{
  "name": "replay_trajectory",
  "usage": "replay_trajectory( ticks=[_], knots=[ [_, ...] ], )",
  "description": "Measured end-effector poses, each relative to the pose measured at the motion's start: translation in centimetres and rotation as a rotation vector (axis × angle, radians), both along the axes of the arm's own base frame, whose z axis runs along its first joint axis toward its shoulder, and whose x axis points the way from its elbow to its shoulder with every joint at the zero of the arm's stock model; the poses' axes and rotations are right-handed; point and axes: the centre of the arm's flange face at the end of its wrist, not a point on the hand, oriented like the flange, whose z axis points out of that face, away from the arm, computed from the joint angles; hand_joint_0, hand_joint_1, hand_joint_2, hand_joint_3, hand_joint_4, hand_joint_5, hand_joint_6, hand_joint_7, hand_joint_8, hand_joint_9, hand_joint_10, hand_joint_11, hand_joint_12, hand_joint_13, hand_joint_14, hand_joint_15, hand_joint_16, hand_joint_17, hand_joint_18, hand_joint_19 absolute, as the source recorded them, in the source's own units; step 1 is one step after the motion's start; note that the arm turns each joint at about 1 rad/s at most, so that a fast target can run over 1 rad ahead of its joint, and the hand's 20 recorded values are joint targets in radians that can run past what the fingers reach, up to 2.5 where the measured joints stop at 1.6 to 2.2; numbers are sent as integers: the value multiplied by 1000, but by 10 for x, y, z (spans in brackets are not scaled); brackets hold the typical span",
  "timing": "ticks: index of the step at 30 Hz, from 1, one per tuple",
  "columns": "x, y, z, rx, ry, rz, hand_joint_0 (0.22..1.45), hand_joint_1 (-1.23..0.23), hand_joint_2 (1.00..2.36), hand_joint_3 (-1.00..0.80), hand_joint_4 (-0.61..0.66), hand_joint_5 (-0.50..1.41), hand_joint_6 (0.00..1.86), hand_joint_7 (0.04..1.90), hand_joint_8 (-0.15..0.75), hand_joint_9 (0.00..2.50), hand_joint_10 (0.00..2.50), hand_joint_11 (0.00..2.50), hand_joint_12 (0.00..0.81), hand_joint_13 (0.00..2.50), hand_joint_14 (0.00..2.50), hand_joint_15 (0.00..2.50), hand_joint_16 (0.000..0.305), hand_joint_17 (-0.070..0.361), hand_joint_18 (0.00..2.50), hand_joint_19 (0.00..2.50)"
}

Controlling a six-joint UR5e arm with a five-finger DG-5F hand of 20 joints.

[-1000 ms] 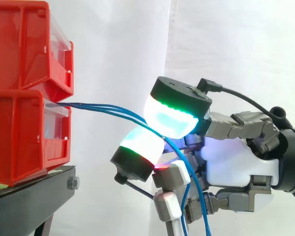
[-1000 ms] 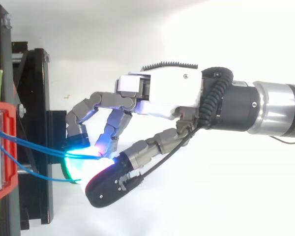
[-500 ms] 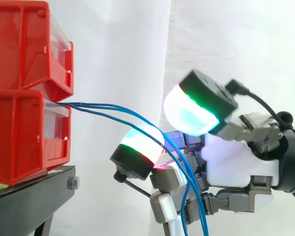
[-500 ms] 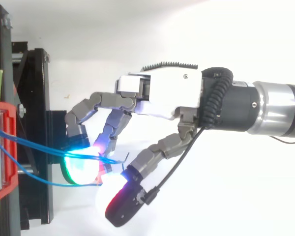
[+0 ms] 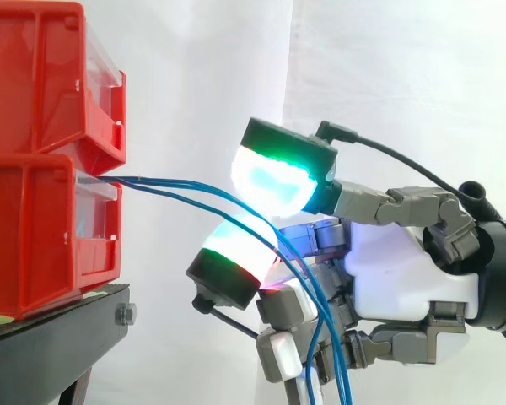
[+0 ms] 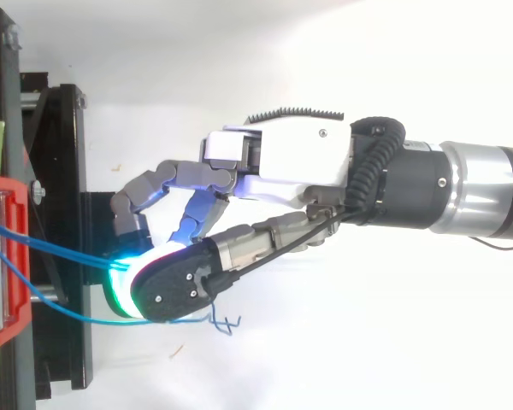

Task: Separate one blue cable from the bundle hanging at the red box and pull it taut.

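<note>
side and top views of the robot hand point(image 5: 396, 283) at the stacked red bins. in the side view we see the upper red bin point(image 5: 42, 76) seated on the lower red bin point(image 5: 42, 240), both on the black stand point(image 5: 55, 342) at the left, before the white curtain point(image 5: 202, 76). the blue cables point(image 5: 152, 180) leave the front of the lower red bin and run rightward in a bowed arc, not a straight line. they then drop steeply past the palm to the lower edge of the view. the arm point(image 6: 483, 192) enters level from the right, with the fingers reaching toward the bins. the robot hand is closed round the blue cables: its upper pad point(image 5: 270, 181), glowing cyan with a green rim, bends over toward its lower pad point(image 5: 234, 253), and the cables pass through the narrow gap between the two. we cannot tell whether the pads press on them. the other fingers are curled downward beneath the palm, beside the falling cables. in the top view the thumb lies across the other fingertips, its black back toward the camera, and the cables go in under it from the left. one strand runs apart from the rest, nearer the lower edge of the view, and a short kinked end shows just beyond the thumb.
</note>
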Motion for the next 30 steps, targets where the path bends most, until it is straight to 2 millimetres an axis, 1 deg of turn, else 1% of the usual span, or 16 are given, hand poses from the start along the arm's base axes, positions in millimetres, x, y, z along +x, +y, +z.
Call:
replay_trajectory(
  ticks=[2, 5, 8, 12, 13, 15, 18, 19, 20, 21, 23, 25, 26, 28, 30],
  knots=[
    [0, 0, 0, 0, 0, 0, 620, -482, 1017, -167, 158, -110, 671, 1263, 365, 1131, 23, 834, 422, 967, 19, 602, 52, 117, 938, 682],
    [0, 0, 0, 0, 0, 0, 606, -571, 1014, -100, 190, -119, 678, 1244, 385, 1145, 20, 832, 443, 987, 20, 586, 57, 128, 983, 654],
    [0, 0, 0, 0, 0, 0, 595, -634, 1016, -116, 201, -140, 713, 1221, 385, 1132, 22, 839, 440, 981, 20, 590, 56, 126, 977, 653],
    [0, 0, 0, -1, -1, -1, 591, -656, 1018, -155, 187, -151, 736, 1203, 375, 1118, 24, 858, 428, 969, 19, 597, 53, 120, 958, 668],
    [0, 0, 0, -2, -1, -1, 582, -654, 1020, -175, 170, -154, 737, 1222, 359, 1105, 24, 867, 411, 952, 20, 604, 50, 113, 925, 691],
    [0, -1, 1, -9, -2, -4, 580, -644, 1019, -217, 172, -155, 744, 1209, 355, 1106, 26, 859, 413, 952, 22, 603, 50, 113, 927, 681],
    [1, -2, 3, -24, -8, -16, 558, -586, 1011, -377, 172, -155, 748, 1200, 360, 1107, 24, 859, 415, 956, 20, 609, 51, 114, 934, 685],
    [1, -3, 4, -28, -10, -21, 551, -559, 1005, -436, 174, -155, 750, 1186, 365, 1112, 24, 866, 415, 960, 22, 606, 51, 115, 937, 681],
    [1, -3, 5, -32, -12, -27, 540, -491, 1000, -498, 177, -154, 753, 1177, 368, 1118, 24, 854, 417, 965, 19, 600, 52, 116, 943, 677],
    [1, -4, 6, -36, -15, -36, 539, -460, 1000, -500, 180, -153, 754, 1172, 370, 1122, 23, 849, 418, 968, 19, 598, 52, 116, 944, 675],
    [1, -6, 10, -41, -21, -51, 539, -401, 1000, -500, 184, -149, 750, 1161, 369, 1123, 21, 853, 418, 974, 21, 603, 52, 116, 945, 676],
    [0, -8, 14, -46, -28, -71, 560, -403, 1000, -500, 178, -148, 746, 1164, 363, 1119, 23, 857, 414, 974, 21, 595, 50, 113, 941, 682],
    [0, -9, 16, -48, -30, -78, 575, -427, 1001, -481, 175, -147, 743, 1167, 364, 1119, 24, 847, 410, 977, 21, 603, 50, 112, 937, 685],
    [0, -11, 19, -53, -33, -89, 610, -507, 1009, -390, 172, -145, 738, 1180, 365, 1132, 24, 861, 411, 981, 21, 602, 49, 110, 936, 689],
    [-1, -12, 21, -58, -34, -95, 618, -559, 1015, -295, 167, -143, 735, 1188, 361, 1133, 24, 869, 409, 986, 22, 603, 48, 109, 939, 687]
  ],
)
